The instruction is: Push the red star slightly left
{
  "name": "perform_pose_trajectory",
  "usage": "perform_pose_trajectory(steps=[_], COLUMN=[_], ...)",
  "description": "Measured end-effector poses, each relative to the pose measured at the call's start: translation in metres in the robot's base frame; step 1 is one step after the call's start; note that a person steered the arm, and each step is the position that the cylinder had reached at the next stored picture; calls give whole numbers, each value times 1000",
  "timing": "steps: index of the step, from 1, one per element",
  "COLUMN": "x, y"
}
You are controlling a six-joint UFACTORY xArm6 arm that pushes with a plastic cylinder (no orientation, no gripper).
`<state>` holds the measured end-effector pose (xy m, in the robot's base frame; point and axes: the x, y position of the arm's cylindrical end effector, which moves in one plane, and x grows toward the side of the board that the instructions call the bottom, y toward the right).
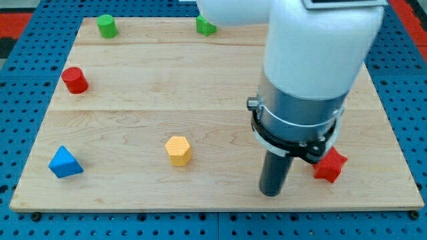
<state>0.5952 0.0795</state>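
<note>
My arm (313, 60) is reaching down from the board's top edge, the rod standing upright, my tip (270, 193) resting near the bottom edge, right of centre.

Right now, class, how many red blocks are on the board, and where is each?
2. The red cylinder stands near the view's left edge, upper half. The red star lies at lower right, just right of my tip. The arm could hide others.

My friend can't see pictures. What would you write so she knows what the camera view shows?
My tip rests on a wooden board, just to the view's left of a red star near the bottom right. Also there: a yellow hexagon, blue triangle, red cylinder, green cylinder and another green block.
</note>
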Motion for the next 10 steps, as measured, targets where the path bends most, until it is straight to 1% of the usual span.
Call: perform_pose_trajectory(steps=[4, 6, 7, 8, 10], x=[2, 16, 8, -9, -15], y=[7, 68, 82, 82, 87])
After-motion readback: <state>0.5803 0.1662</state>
